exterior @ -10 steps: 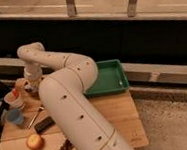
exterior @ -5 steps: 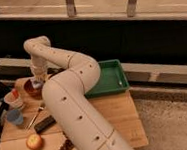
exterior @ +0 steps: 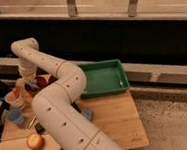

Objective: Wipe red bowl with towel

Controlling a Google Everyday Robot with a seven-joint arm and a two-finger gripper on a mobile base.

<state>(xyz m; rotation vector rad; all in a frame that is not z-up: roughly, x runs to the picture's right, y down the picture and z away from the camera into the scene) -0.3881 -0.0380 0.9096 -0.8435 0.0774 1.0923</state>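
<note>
The red bowl (exterior: 41, 82) sits at the table's back left, partly hidden by my arm. My gripper (exterior: 28, 80) hangs from the white arm, pointing down at the bowl's left edge. A small pale blue and white bunch, the towel (exterior: 33, 87), shows right under the gripper against the bowl. I cannot see how the gripper meets the towel.
A pale cup with red contents (exterior: 14, 98) and a blue cup (exterior: 14, 117) stand left of the bowl. A large green tray (exterior: 105, 78) lies to the right. An orange fruit (exterior: 34, 141) lies at the front left. A small bluish object (exterior: 87, 113) lies right of my arm.
The gripper swung a little right over the bowl, then came back left to the bowl's left edge. The bowl, the cups and the tray have stayed in place.
</note>
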